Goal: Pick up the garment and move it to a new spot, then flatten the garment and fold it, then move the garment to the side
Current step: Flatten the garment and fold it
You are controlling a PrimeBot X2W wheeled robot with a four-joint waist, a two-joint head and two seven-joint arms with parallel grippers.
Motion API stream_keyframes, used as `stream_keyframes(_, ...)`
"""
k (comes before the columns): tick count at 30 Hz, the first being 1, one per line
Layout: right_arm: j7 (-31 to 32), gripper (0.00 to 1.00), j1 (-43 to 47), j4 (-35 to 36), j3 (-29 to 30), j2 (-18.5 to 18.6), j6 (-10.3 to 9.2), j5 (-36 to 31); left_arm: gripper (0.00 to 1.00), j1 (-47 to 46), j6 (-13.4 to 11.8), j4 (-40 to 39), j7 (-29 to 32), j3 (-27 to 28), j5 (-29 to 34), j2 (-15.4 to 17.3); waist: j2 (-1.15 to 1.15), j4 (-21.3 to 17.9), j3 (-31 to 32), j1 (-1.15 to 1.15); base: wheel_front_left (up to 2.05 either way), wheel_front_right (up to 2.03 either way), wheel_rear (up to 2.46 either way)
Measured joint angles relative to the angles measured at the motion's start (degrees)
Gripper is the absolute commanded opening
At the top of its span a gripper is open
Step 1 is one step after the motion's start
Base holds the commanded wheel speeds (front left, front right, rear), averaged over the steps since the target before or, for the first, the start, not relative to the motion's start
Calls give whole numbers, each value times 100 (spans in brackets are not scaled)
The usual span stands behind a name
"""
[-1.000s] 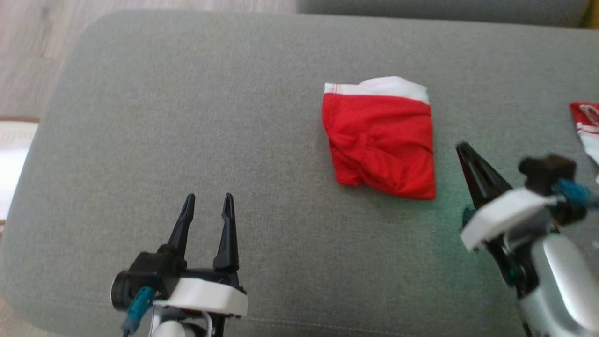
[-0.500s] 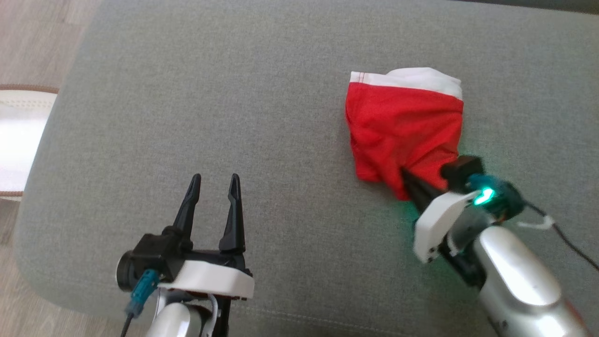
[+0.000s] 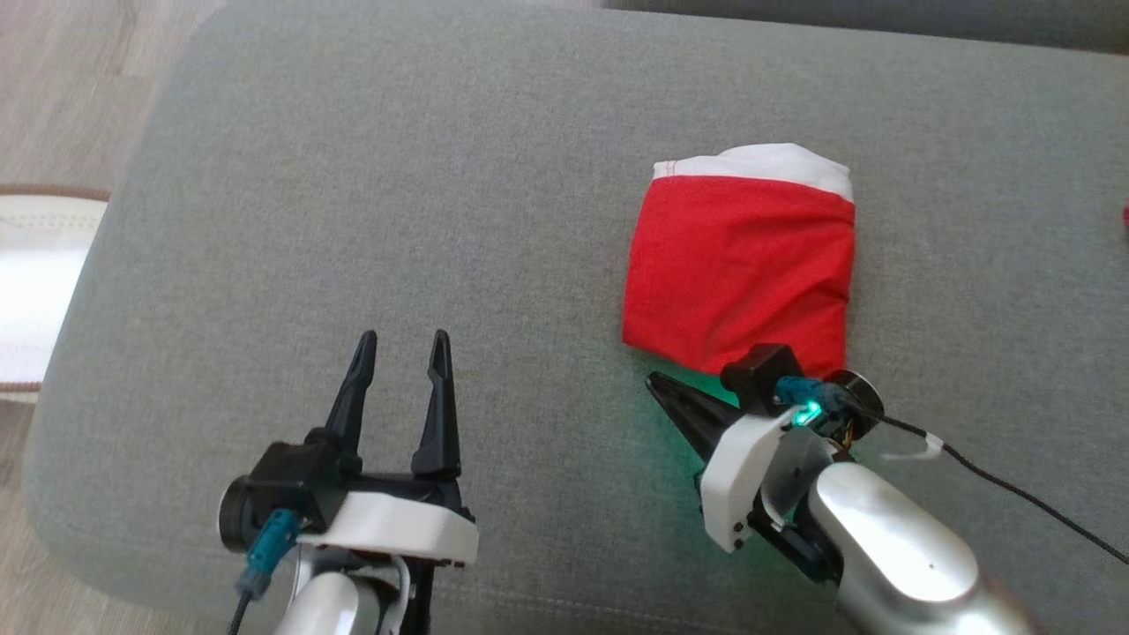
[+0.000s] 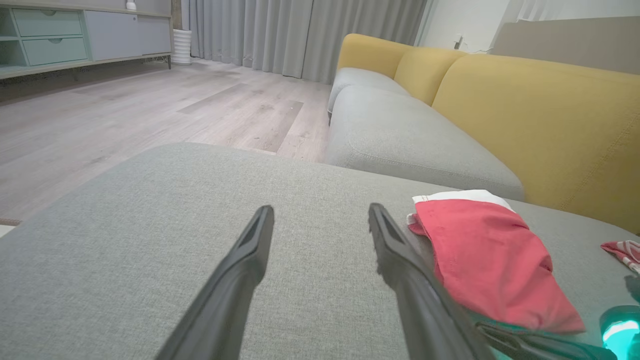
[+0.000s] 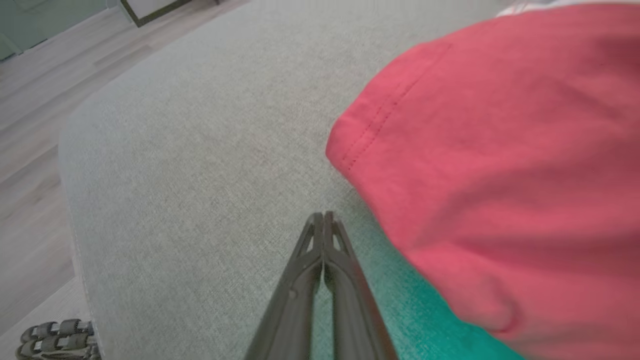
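Note:
The garment (image 3: 739, 265) is a folded red cloth with a white band along its far edge, lying flat on the grey cushion (image 3: 353, 176) right of centre. My right gripper (image 3: 654, 381) is shut and empty, its tips pointing left just below the garment's near left corner. In the right wrist view the shut right gripper (image 5: 323, 216) rests on the cushion beside the garment (image 5: 500, 150). My left gripper (image 3: 401, 339) stands open and empty at the lower left, well apart from the cloth. In the left wrist view the left gripper (image 4: 320, 216) is open, with the garment (image 4: 480, 255) to its right.
A second red-and-white cloth (image 4: 620, 250) lies at the cushion's far right. Behind rises a yellow sofa back (image 4: 540, 115). Wooden floor and a pale mat (image 3: 35, 282) lie off the cushion's left edge. Sandals (image 5: 55, 335) sit on the floor. A black cable (image 3: 1014, 494) trails from my right arm.
My shut right gripper came in from the garment's right, pressed at its near edge and swept left along it. The cloth now lies smoother. The head view shifted; my left gripper stayed put.

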State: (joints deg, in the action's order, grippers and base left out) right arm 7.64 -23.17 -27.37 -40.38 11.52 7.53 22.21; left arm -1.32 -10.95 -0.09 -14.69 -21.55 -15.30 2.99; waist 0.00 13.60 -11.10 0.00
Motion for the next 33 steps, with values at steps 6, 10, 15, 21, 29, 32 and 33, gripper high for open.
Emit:
stream_keyframes(6,-448,0,149,305,289,51,0,49,100,124,-13,12,0,42,1,0,0,-72,233,0,0,0,0)
stream_keyframes(10,-803,0,653,756,1113,275,0,-29,100,347,20,47,0,235,20,1,0,-136,441,0,0,0,0)
stream_keyframes(15,-1234,67,1523,1372,2376,323,0,-240,100,557,96,164,0,503,223,3,0,-228,695,0,0,0,0)
stream_keyframes(21,-1586,100,2304,1742,3591,87,0,-628,100,834,290,313,0,795,409,7,0,-341,946,0,0,0,0)
stream_keyframes(29,-1985,100,2919,1425,4207,-337,0,-1015,100,1026,646,592,0,902,463,7,0,-493,1197,0,0,0,0)
stream_keyframes(32,-2033,100,3004,1240,4252,-417,0,-1072,100,1064,647,636,0,947,466,8,0,-572,1246,0,0,0,0)
stream_keyframes(33,-2059,100,3002,1201,4257,-423,0,-1072,100,1064,647,639,0,957,468,8,0,-596,1257,0,0,0,0)
